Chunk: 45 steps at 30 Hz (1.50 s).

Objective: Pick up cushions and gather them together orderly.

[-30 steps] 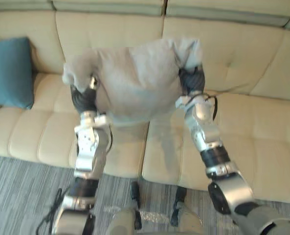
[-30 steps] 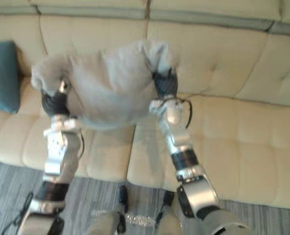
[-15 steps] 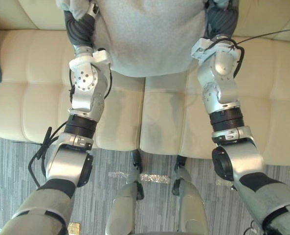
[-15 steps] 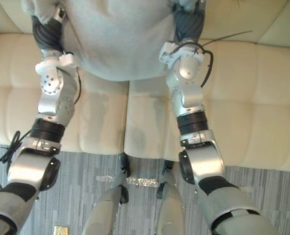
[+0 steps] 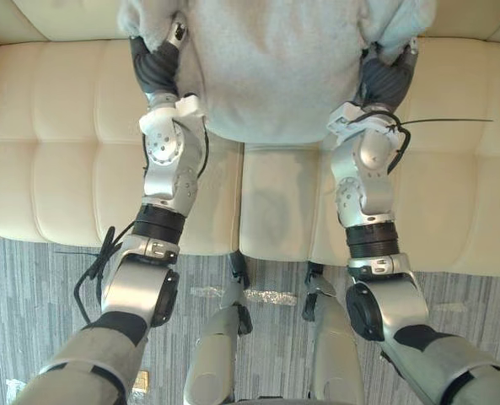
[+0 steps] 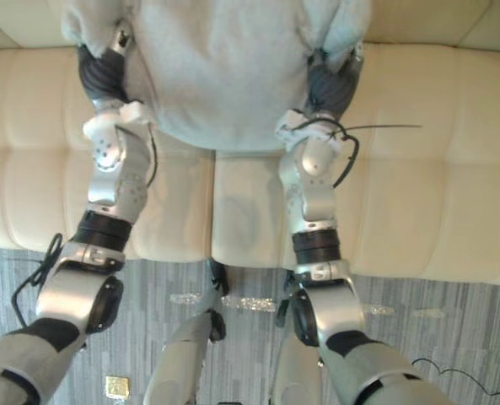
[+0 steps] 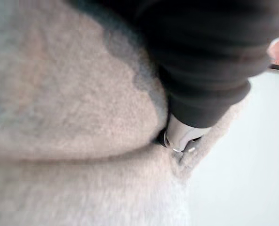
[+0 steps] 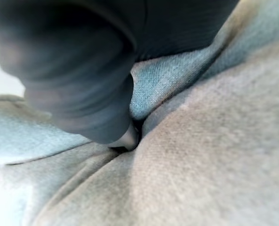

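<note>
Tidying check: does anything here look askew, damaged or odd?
Nothing damaged or spilled. The grey cushion is bunched, its upper corners crumpled over the left hand and right hand above the cream sofa. A small gold scrap lies on the carpet.

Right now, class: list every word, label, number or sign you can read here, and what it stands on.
None can be read.
The grey cushion, the cream sofa and the carpet show no text.
A small gold square on the carpet is too small to read.
</note>
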### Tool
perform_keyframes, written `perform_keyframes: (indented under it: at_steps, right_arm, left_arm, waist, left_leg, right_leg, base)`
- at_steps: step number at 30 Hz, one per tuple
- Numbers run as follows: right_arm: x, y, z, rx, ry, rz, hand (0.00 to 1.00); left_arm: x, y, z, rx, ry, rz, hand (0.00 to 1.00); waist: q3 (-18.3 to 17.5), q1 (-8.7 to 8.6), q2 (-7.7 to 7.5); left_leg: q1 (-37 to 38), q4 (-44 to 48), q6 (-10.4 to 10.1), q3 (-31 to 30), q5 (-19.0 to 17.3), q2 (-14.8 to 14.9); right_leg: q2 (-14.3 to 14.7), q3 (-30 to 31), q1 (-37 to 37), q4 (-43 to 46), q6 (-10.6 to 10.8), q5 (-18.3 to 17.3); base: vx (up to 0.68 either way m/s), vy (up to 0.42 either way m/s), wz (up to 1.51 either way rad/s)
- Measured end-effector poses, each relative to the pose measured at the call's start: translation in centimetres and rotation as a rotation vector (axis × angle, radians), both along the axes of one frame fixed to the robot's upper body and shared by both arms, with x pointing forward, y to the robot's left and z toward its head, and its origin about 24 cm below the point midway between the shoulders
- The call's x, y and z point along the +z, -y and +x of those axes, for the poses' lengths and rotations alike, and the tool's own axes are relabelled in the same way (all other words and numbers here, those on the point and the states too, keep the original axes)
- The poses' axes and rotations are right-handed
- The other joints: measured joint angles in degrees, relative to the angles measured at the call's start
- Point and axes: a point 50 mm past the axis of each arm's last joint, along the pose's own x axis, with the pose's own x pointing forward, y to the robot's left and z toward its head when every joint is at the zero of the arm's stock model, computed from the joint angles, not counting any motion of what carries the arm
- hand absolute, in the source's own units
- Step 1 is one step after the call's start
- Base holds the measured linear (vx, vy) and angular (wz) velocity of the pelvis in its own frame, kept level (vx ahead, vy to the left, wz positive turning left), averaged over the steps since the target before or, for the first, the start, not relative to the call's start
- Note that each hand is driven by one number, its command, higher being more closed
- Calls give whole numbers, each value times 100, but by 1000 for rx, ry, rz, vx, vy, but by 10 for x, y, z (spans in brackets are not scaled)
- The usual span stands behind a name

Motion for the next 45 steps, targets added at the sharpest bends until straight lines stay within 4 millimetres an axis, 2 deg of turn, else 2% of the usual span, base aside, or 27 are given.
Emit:
perform_keyframes:
  at_steps: [2,6,11,13,17,20,23,25,26,28,29,30,32,33,34,35,36,38,41,45]
  right_arm:
    - [5,8,-5,-18,32,18,0]
    - [4,40,-12,-107,53,-12,0]
    - [8,95,-21,-201,75,-17,0]
    - [10,112,-22,-224,63,-27,0]
    - [12,135,-20,-247,29,-78,0]
    - [9,139,-18,-235,9,-87,0]
    - [1,141,-20,-232,-10,-107,0]
    - [-27,147,-24,-241,-85,-133,0]
    - [-51,149,-30,-244,-147,-154,0]
    - [-86,145,-40,-228,-227,-162,0]
    - [-109,141,-47,-222,-287,-184,0]
    - [-121,140,-52,-215,-320,-186,0]
    - [-178,127,-71,-168,-506,-219,0]
    - [-192,122,-77,-151,-552,-228,0]
    - [-216,113,-88,-116,-635,-239,0]
    - [-242,104,-101,-80,-732,-251,0]
    - [-257,101,-108,-60,-794,-269,0]
    - [-307,89,-132,10,-1016,-294,0]
    - [-355,81,-158,88,-1261,-335,0]
    - [-396,78,-192,160,-1504,-375,0]
  left_arm:
    - [5,-8,-4,25,27,11,0]
    - [4,-38,-12,113,46,5,0]
    - [3,-93,-24,269,30,25,0]
    - [4,-104,-26,313,17,43,0]
    - [6,-119,-28,348,4,89,0]
    - [2,-121,-27,349,-10,93,0]
    - [-16,-126,-34,354,-41,113,0]
    - [-46,-122,-40,327,-88,113,0]
    - [-71,-116,-45,297,-138,103,0]
    - [-118,-107,-55,257,-252,68,0]
    - [-149,-98,-64,230,-338,48,0]
    - [-165,-93,-70,216,-383,46,0]
    - [-222,-78,-98,154,-570,63,0]
    - [-235,-75,-106,138,-620,72,0]
    - [-258,-67,-119,103,-707,75,0]
    - [-282,-60,-134,73,-805,79,0]
    - [-296,-57,-143,55,-866,88,0]
    - [-345,-47,-175,-5,-1105,102,0]
    - [-391,-36,-210,-87,-1365,127,0]
    - [-418,-34,-248,-152,-1572,195,0]
  waist:
    - [0,3,0]
    - [-1,13,-1]
    - [-2,-9,-4]
    - [-5,-5,-10]
    - [-6,-15,-11]
    - [-19,-18,-36]
    - [-24,-28,-41]
    - [-25,-28,-43]
    - [-37,-24,-63]
    - [-58,-36,-87]
    - [-62,-51,-95]
    - [-86,-54,-121]
    - [-280,-47,-325]
    - [-326,-30,-380]
    - [-421,-25,-437]
    - [-575,-18,-469]
    - [-699,-19,-475]
    - [-1125,-9,-465]
    - [-1386,-39,-444]
    - [-1496,-66,-428]
  left_leg:
    - [-92,2,-6,30,12,20]
    - [-110,26,-19,50,29,39]
    - [-115,110,-19,66,28,112]
    - [-114,139,-19,66,28,140]
    - [-124,139,-15,77,32,159]
    - [-133,140,-1,76,50,202]
    - [-130,148,-9,77,57,246]
    - [-85,198,-10,83,57,315]
    - [-5,197,-10,84,56,355]
    - [144,196,-18,91,46,399]
    - [290,194,-42,90,4,417]
    - [362,195,-72,98,-41,416]
    - [674,216,-107,217,-200,413]
    - [768,228,-122,238,-239,419]
    - [947,288,-133,243,-317,444]
    - [1125,342,-140,257,-417,477]
    - [1194,369,-142,266,-488,498]
    - [1455,374,-198,318,-536,545]
    - [1829,263,-214,330,-544,540]
    - [2263,76,-223,201,-537,477]
  right_leg:
    - [-9,-3,-136,134,0,-52]
    - [-9,6,-189,223,0,-53]
    - [33,3,-144,238,0,-53]
    - [47,-14,-116,238,0,-53]
    - [56,-49,-57,158,-2,-48]
    - [90,-115,-10,81,-39,-17]
    - [130,-155,15,63,-51,-8]
    - [189,-223,150,20,-51,-9]
    - [224,-256,255,8,-51,-12]
    - [258,-308,424,8,-49,-15]
    - [272,-344,581,3,-47,-45]
    - [270,-348,654,6,-57,-101]
    - [256,-364,972,-35,-79,-345]
    - [259,-356,1065,-31,-89,-404]
    - [274,-367,1272,-38,-76,-487]
    - [301,-375,1488,-86,-78,-556]
    - [324,-379,1587,-144,-59,-575]
    - [398,-374,1900,-325,-46,-583]
    - [448,-345,2257,-481,-29,-590]
    - [470,-398,2742,-674,17,-584]
  base:
    - [-26,-39,9]
    - [0,0,0]
    - [4,-5,1]
    - [16,-24,4]
    - [5,-4,1]
    - [30,-19,2]
    - [43,-26,0]
    - [82,-42,9]
    - [110,-47,9]
    - [91,-38,5]
    - [65,-29,3]
    - [79,-34,0]
    - [88,-40,-7]
    - [81,-46,-10]
    - [86,-45,-9]
    - [106,-51,-7]
    - [125,-39,-13]
    - [112,-13,-14]
    - [93,6,-10]
    - [70,23,7]
